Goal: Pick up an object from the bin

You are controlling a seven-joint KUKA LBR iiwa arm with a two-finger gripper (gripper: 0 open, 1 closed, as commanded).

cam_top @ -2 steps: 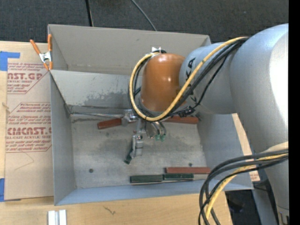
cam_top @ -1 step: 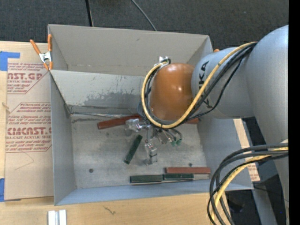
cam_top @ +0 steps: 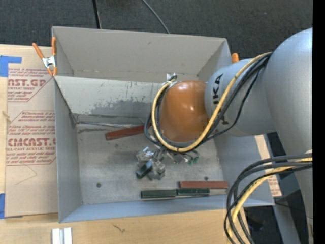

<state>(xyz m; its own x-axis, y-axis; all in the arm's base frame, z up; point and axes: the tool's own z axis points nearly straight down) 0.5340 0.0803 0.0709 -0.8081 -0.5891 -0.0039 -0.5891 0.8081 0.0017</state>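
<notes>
Grey metal bin (cam_top: 65,146), its floor scuffed and mostly bare: the hand (cam_top: 151,165) hangs low over the middle, beneath the arm's orange cover (cam_top: 183,111). Whether the hand is open or closed cannot be told from this angle, nor whether anything is in it.

Just in front of the hand, a green bar (cam_top: 158,193) lies flat beside the front wall. Its long axis runs left to right, almost parallel to that wall. A second green bar (cam_top: 193,191) carries the line on to the right, end to end with the first. A red bar (cam_top: 208,185) lies close behind it on the same axis. Behind the hand and to its left, a brown stick (cam_top: 124,132) lies near the back wall, also left to right, its right end tipped slightly toward the back.

None of these appears to sit squarely under the hand, so a grasp made here would likely come up with nothing. The bars look thin and lie flat on the metal, so a grip along their length rather than across it could slide off. One set too high could merely push a bar against the wall. The front wall is close and could catch the hand. With bars lying end to end and side by side, lifting one may drag a neighbour.
</notes>
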